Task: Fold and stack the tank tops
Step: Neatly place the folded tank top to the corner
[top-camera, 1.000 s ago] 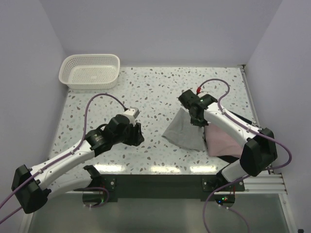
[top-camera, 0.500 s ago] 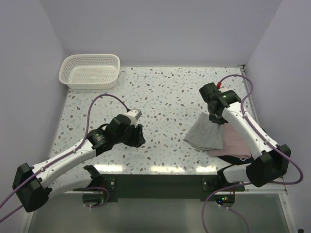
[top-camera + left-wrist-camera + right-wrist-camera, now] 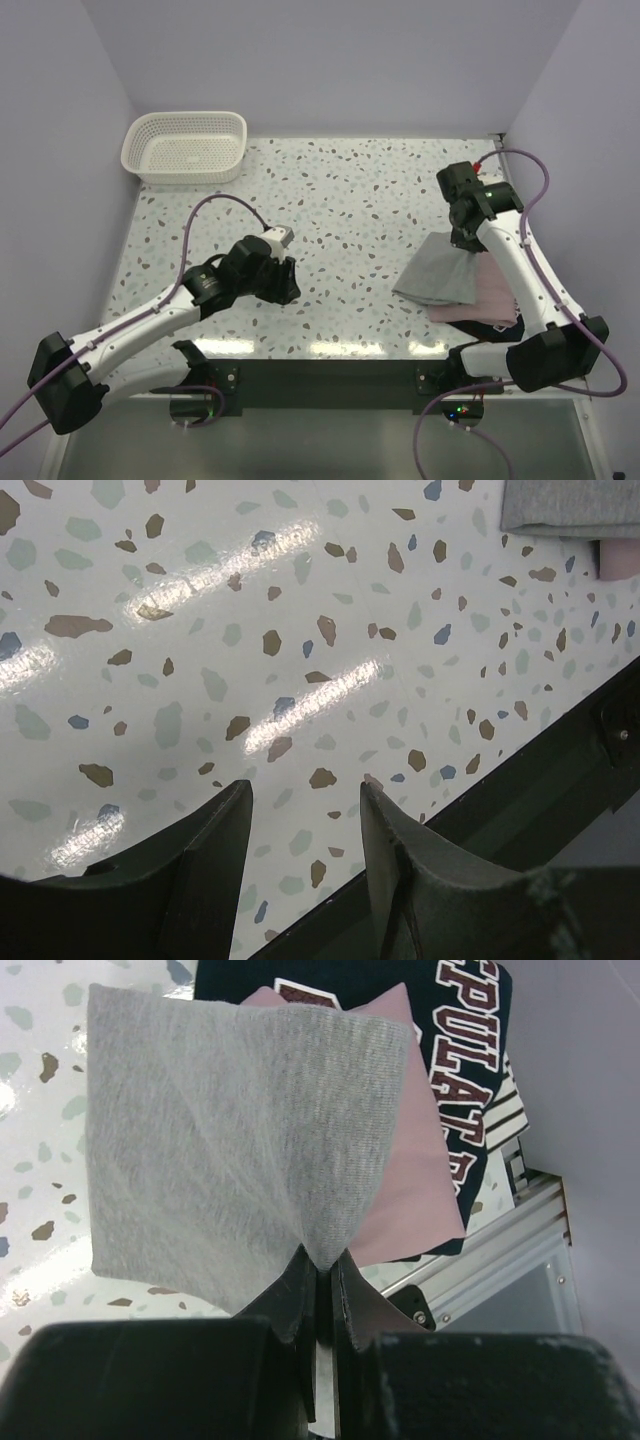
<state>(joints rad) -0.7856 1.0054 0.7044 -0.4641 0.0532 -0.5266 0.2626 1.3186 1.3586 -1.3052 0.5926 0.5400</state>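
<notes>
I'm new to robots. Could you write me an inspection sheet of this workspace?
Surface: glossy speckled white table.
Job's things: plain grey cloth tank top overlaps dusty pink tank top, lying on navy lettered tank top, near right corner.
Clutter: white plastic lattice basket, far left corner; nothing seen inside.
Hands: left hand open, holding nothing; right hand shut on the grey top's edge.
Cables: purple cables loop along both arms.
Surroundings: pale lilac walls; metal rail at near edge.

Grey top, pink top, navy top red-white lettering; speckled white table; white lattice basket
</notes>
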